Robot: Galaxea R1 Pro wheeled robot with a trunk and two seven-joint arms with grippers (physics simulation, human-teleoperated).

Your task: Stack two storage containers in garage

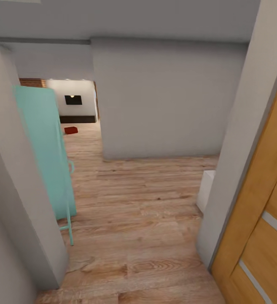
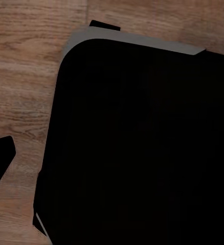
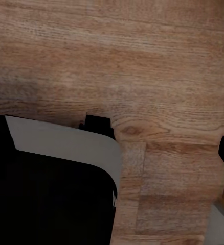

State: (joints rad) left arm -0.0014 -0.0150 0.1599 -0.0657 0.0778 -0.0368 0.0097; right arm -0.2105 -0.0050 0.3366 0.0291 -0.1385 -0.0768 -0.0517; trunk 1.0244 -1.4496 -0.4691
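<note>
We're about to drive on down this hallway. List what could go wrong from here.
1. The passage is tight: the teal ironing board stands upright on the left, its legs sticking into the path, and may catch the robot.
2. The grey wall corner and wooden door crowd the right side, so a wide turn could scrape them.
3. The one storage container in sight lies far off on the wood-plank floor, past a corner; approach could misalign.

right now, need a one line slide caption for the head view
Hallway of wood-plank floor, teal ironing board at left, one red storage container far ahead.
</note>
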